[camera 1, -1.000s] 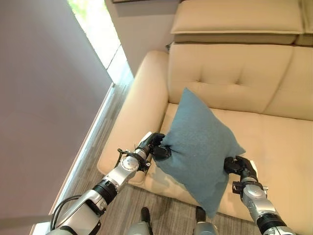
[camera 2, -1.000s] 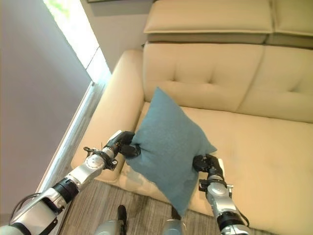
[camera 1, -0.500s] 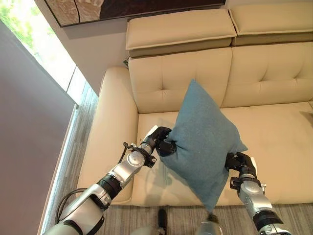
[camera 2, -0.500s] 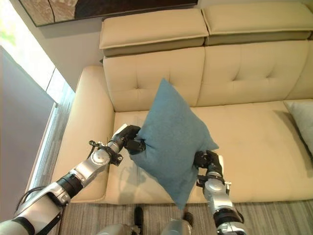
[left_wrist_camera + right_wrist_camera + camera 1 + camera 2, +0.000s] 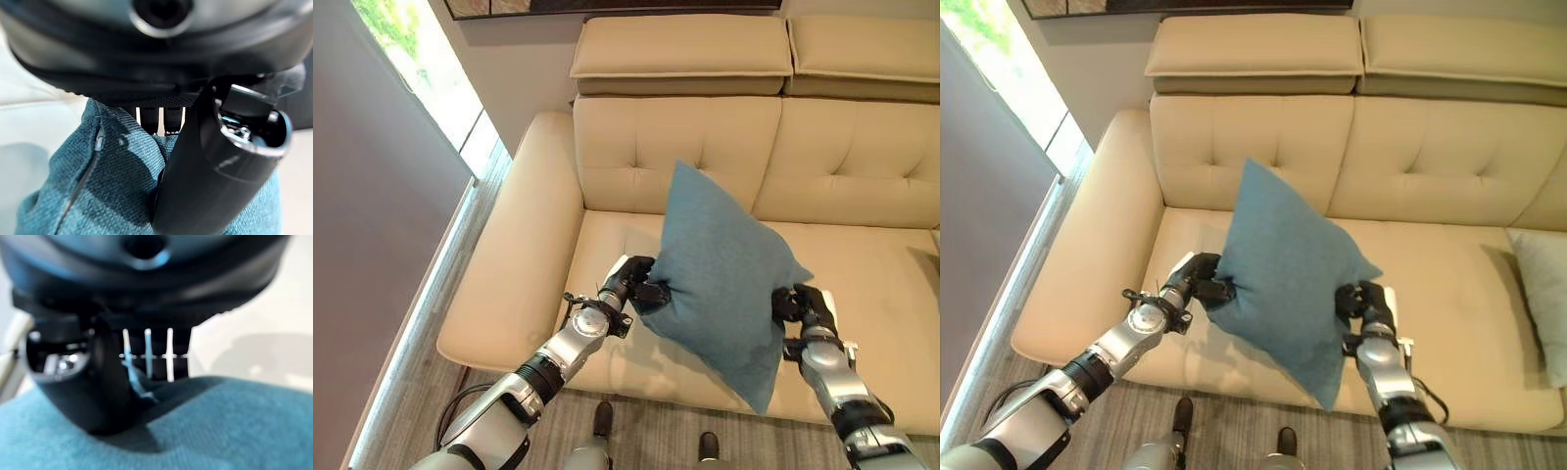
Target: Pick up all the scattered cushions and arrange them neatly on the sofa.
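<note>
A teal blue cushion (image 5: 720, 284) hangs on a corner above the seat of the cream sofa (image 5: 666, 147), held between both hands. My left hand (image 5: 634, 288) is shut on its left corner, the cloth (image 5: 112, 186) bunched under its thumb. On the cushion's edge just below the right corner my right hand (image 5: 800, 305) is shut too, its thumb pressed into the teal cloth (image 5: 234, 431). A pale grey cushion (image 5: 1542, 294) lies on the seat at the far right.
The sofa's left armrest (image 5: 504, 264) is beside my left arm. A window (image 5: 421, 69) and a grey wall stand to the left. Wood-look floor (image 5: 401, 392) runs along the sofa's front.
The camera has shifted, so the whole sofa sits differently in view. Both hands keep their hold on the teal cushion, which stays above the seat.
</note>
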Controlling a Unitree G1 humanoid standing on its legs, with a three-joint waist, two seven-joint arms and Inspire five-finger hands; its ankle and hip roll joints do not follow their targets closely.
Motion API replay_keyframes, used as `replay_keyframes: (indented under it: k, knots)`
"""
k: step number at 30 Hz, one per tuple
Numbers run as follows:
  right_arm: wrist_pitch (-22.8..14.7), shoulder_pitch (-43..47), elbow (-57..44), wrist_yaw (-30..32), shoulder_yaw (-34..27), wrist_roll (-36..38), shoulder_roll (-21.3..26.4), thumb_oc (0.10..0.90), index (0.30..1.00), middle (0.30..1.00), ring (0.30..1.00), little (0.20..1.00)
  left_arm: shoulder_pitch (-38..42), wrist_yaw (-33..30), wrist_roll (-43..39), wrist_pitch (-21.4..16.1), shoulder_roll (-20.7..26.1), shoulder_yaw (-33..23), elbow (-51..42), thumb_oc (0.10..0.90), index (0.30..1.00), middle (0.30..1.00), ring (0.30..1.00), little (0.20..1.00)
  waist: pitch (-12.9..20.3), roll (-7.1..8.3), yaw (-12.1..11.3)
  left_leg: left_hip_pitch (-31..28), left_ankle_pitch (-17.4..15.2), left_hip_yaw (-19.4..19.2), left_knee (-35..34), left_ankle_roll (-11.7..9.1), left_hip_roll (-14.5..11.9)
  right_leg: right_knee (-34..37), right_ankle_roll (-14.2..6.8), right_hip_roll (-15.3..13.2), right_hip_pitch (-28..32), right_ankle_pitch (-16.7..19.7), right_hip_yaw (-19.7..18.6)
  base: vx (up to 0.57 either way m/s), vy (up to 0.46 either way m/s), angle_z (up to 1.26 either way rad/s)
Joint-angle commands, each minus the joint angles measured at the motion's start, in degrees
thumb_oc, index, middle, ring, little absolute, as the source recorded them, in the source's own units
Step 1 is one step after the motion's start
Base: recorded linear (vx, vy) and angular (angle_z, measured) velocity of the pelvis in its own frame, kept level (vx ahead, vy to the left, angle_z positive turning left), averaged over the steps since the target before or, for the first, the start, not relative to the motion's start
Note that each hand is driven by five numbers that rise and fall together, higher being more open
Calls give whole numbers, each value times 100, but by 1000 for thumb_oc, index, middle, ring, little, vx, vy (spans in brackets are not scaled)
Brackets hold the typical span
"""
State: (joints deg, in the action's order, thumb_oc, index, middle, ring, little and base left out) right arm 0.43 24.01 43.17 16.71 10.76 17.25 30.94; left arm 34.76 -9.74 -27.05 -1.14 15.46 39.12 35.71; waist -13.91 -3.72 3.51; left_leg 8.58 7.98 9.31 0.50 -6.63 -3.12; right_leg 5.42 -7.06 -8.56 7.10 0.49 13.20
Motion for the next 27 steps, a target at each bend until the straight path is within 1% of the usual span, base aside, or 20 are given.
replay_keyframes:
  k: [1, 2, 3, 4, 5, 6, 7, 8, 10, 13, 14, 15, 16, 17, 18, 19, 21, 22, 24, 27]
  knots:
    - [-958, 1937, -857, -266, 405, 96, -271, 400, 300, 300, 300, 300, 1538, -52, 153, -1244, -1107, -62, -234, 400, 300, 300, 300, 300, 494, 146, -287, 70, -725, -289, -204, 281, 235, -563, -98, -170, -122, -509, -267, 179, 211, 36]
    - [-1018, 2147, -741, -205, 472, 136, -395, 400, 300, 300, 300, 300, 1543, -144, 242, -1324, -1043, -35, -324, 400, 300, 300, 300, 300, 548, 149, -365, -10, -721, -32, -247, 367, 337, -797, -163, -198, -207, -439, -335, 117, 163, -3]
    - [-1026, 2161, -726, -204, 478, 138, -403, 400, 300, 300, 300, 300, 1540, -149, 246, -1322, -1034, -36, -331, 400, 300, 300, 300, 300, 550, 157, -361, -8, -718, -35, -250, 372, 343, -825, -168, -207, -225, -454, -341, 90, 178, -48]
    - [-1072, 2338, -647, -168, 448, 234, -492, 400, 300, 300, 300, 300, 1532, -223, 328, -1346, -999, -5, -534, 400, 300, 300, 300, 300, 534, 188, -356, -28, -722, 75, -162, 450, 423, -1326, -240, -275, -401, -380, -428, 127, 234, -56]
    - [-992, 2382, -898, -178, 449, 142, -577, 400, 300, 300, 300, 300, 1568, -301, 515, -1309, -898, -14, -794, 400, 300, 300, 300, 300, 478, 253, -197, -203, -836, -34, -61, 591, 357, -2285, -328, -348, -706, -71, -680, 165, 263, -41]
    - [-957, 2434, -1085, -205, 474, 54, -642, 400, 300, 300, 300, 300, 1587, -346, 589, -1267, -877, -39, -807, 400, 300, 300, 300, 300, 422, 290, -121, -324, -921, -82, 8, 669, 353, -2798, -406, -397, -887, 256, -846, 124, 177, -27]
    - [-947, 2436, -1095, -201, 474, 48, -648, 400, 300, 300, 300, 300, 1590, -347, 591, -1265, -871, -43, -809, 400, 300, 300, 300, 300, 406, 304, -143, -330, -930, -114, 21, 676, 363, -2848, -415, -409, -915, 241, -890, 77, 102, -9]
    - [-997, 2623, -1109, -165, 484, 30, -796, 400, 300, 300, 300, 300, 1683, -343, 556, -1327, -951, -23, -748, 400, 300, 300, 300, 300, 289, 256, -25, -451, -1021, -49, 152, 738, 289, -3530, -462, -322, -1211, 450, -1121, 81, 66, -1]
    - [-1012, 2782, -1033, -157, 491, 49, -833, 400, 300, 300, 300, 300, 1812, -347, 615, -1344, -1004, -14, -645, 400, 300, 300, 300, 300, 253, 273, -26, -516, -1088, -25, 203, 725, 257, -3593, -454, -371, -1316, 467, -1155, 84, 11, 5]
    - [-974, 2891, -1033, -218, 570, -7, -873, 400, 300, 300, 300, 300, 1927, -386, 691, -1357, -1003, -95, -545, 400, 300, 300, 300, 300, 291, 316, -82, -703, -1223, -110, 128, 617, 57, -2644, -407, -856, -1230, 536, -686, 114, -136, 8]
    - [-974, 2891, -1033, -218, 571, -7, -873, 400, 300, 300, 300, 300, 1927, -386, 692, -1357, -1004, -96, -545, 400, 300, 300, 300, 300, 284, 312, -78, -711, -1223, -105, 125, 616, 53, -2634, -406, -852, -1214, 540, -678, 173, -253, -17]
    - [-917, 2803, -1109, -250, 564, -106, -846, 400, 300, 300, 300, 300, 1813, -310, 731, -1342, -918, -94, -692, 400, 300, 300, 300, 300, 295, 317, -96, -851, -1261, -82, 6, 510, -102, -1912, -453, -1060, -1298, 747, -462, 192, -240, -29]
    - [-916, 2798, -1077, -244, 607, -210, -769, 400, 300, 300, 300, 300, 1767, -299, 749, -1359, -859, -92, -761, 400, 300, 300, 300, 300, 306, 339, -102, -896, -1293, -88, -25, 495, -99, -1691, -496, -1100, -1338, 808, -468, 254, -333, -31]
    - [-832, 2772, -1036, -255, 606, -295, -631, 400, 300, 300, 300, 300, 1667, -187, 592, -1419, -824, -42, -918, 400, 300, 300, 300, 300, 347, 452, -112, -854, -1352, -57, 61, 429, -43, -1260, -570, -1068, -1023, 770, -488, 156, -235, 1]
    - [-740, 2912, -957, -274, 664, -384, -637, 400, 300, 300, 300, 300, 1618, -190, 466, -1406, -838, -59, -1009, 400, 300, 300, 300, 300, 317, 528, -131, -855, -1378, -73, 112, 397, -14, -1233, -589, -1050, -970, 808, -574, 87, -165, 26]
    - [-740, 2914, -956, -274, 664, -383, -638, 400, 300, 300, 300, 300, 1619, -190, 466, -1405, -837, -60, -1010, 400, 300, 300, 300, 300, 313, 529, -132, -857, -1379, -75, 113, 397, -13, -1232, -590, -1051, -968, 808, -576, 71, -215, 44]
    - [-760, 3619, -645, -223, 1080, -354, -442, 400, 300, 300, 300, 300, 1822, -174, 224, -1452, -967, -42, -775, 400, 300, 300, 300, 300, 302, 664, -197, -582, -1240, 37, 122, 207, -157, -928, -515, -803, -1019, 448, -502, 39, -252, 13]
    - [-777, 3884, -580, -210, 1211, -319, -359, 400, 300, 300, 300, 300, 2101, -330, 162, -1513, -1025, -124, -609, 400, 300, 300, 300, 300, 297, 669, -180, -480, -1149, 90, 0, 141, -243, -736, -472, -712, -1027, 323, -387, -44, -203, 5]
    - [-879, 4892, -317, -67, 1535, -241, -289, 400, 300, 300, 300, 300, 3047, -649, 216, -1655, -1131, -138, -237, 400, 300, 300, 300, 300, 278, 682, -69, -175, -792, 96, -517, -20, -453, -332, -433, -464, -1297, 420, -328, -92, -179, 23]
    - [-943, 5584, 22, 85, 1739, -275, -362, 400, 300, 300, 300, 300, 3736, -801, 265, -1759, -1104, -72, -21, 400, 300, 300, 300, 300, 310, 604, -8, 181, -752, 64, -550, -65, -461, -64, -433, -383, -1575, 516, -358, -55, -39, -4]
